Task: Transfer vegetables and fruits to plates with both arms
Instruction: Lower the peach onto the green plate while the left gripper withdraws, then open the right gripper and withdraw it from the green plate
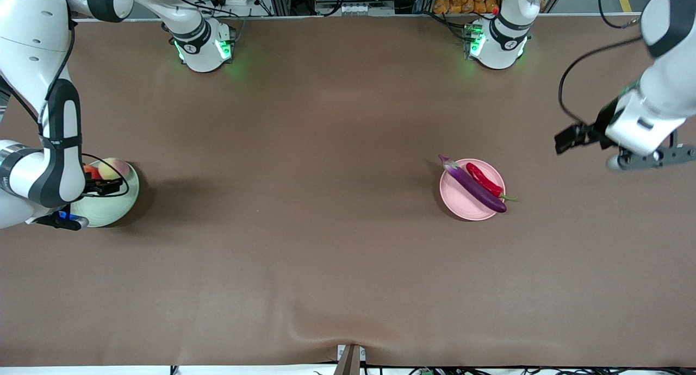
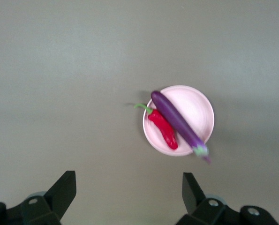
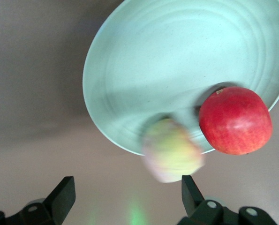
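The purple eggplant (image 1: 474, 185) and the red chili pepper (image 1: 483, 180) lie side by side on the pale pink plate (image 1: 462, 204); they also show in the left wrist view, eggplant (image 2: 177, 120), chili (image 2: 162, 129), plate (image 2: 198, 108). My left gripper (image 2: 128, 187) is open and empty, up over bare table toward the left arm's end. The pale green plate (image 3: 144, 70) holds the round red fruit (image 3: 235, 120) and the blurred peach-like fruit (image 3: 172, 150) at its rim. My right gripper (image 3: 128, 190) is open and empty above that rim.
In the front view the right arm (image 1: 54, 163) covers part of the green plate (image 1: 117, 206) and most of the red fruit (image 1: 91, 172); the peach-like fruit (image 1: 113, 168) shows. The brown table cover (image 1: 304, 201) is wrinkled at its front edge.
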`<state>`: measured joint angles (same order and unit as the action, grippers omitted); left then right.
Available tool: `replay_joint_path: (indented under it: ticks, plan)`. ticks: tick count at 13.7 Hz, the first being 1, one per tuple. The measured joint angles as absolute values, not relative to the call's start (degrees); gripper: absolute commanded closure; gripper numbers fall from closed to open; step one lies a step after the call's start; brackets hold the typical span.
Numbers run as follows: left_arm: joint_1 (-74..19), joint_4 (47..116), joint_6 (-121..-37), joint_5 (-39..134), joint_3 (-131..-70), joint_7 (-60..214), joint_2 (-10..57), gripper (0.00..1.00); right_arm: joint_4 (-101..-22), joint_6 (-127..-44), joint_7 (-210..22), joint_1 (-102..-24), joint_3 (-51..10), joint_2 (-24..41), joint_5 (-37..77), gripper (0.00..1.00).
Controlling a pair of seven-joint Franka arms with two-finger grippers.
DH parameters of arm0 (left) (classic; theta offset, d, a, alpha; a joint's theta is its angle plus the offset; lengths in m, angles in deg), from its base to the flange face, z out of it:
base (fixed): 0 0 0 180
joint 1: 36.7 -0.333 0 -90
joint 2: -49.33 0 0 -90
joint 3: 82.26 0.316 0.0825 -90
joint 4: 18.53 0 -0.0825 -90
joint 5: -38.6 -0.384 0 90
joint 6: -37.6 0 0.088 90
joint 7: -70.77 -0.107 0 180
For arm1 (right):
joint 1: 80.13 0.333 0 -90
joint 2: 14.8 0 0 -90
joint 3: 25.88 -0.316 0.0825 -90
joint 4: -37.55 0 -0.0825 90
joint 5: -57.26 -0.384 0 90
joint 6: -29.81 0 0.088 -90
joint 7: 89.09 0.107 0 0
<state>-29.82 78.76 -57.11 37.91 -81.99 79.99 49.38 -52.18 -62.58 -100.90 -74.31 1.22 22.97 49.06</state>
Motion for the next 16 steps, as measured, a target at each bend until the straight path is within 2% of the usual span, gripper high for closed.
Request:
replay_joint_path:
  ticks: [3, 7, 11, 16]
  plan:
    - [-33.61, 78.69, -54.53, 37.91, -85.33, 76.02, 52.06, 0.00, -48.86, -55.83, -100.90, -73.77, 0.76, 22.92, 49.02, 0.00]
    - [-35.33, 77.00, -50.87, 37.91, -88.01, 75.20, 52.47, 0.00, -39.50, -43.12, -100.91, -71.47, -0.08, 21.70, 47.50, 0.00]
    - [-35.13, 75.06, -48.16, 37.60, -88.61, 72.47, 51.63, 0.00, -30.19, -39.14, -101.02, -67.96, -1.97, 18.29, 46.46, 0.00]
    - [-33.49, 68.12, -43.49, 35.67, -89.09, 70.82, 47.78, 0.00, -20.06, -36.93, -101.22, -65.61, -3.01, 14.42, 46.13, 0.00]
